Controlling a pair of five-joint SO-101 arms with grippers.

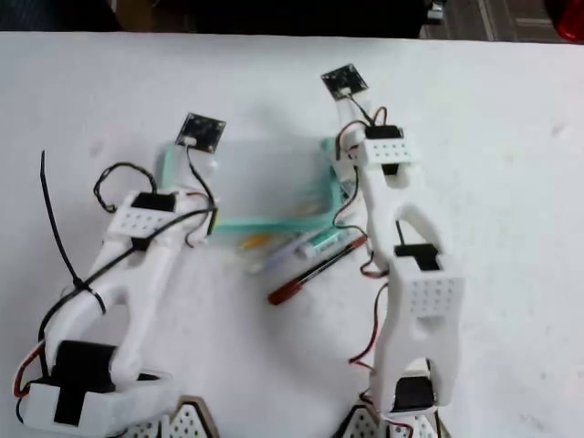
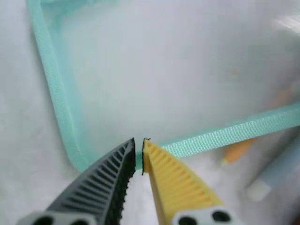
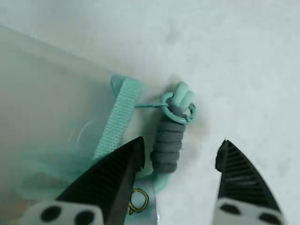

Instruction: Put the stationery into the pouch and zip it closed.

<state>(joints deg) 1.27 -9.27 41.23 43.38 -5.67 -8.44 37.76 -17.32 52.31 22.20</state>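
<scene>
A translucent pouch with a teal border lies in the middle of the table. My left gripper is shut on the teal edge band at the pouch's near left corner. My right gripper stands open at the pouch's right end, its fingers either side of the grey ridged zip pull and its teal loop. Loose stationery lies on the table just in front of the pouch: a red-capped pen, an orange pen and a pale blue pen.
Both white arms reach in from the near edge, with black and red cables hanging beside them. Bare white table lies to the right and behind the pouch.
</scene>
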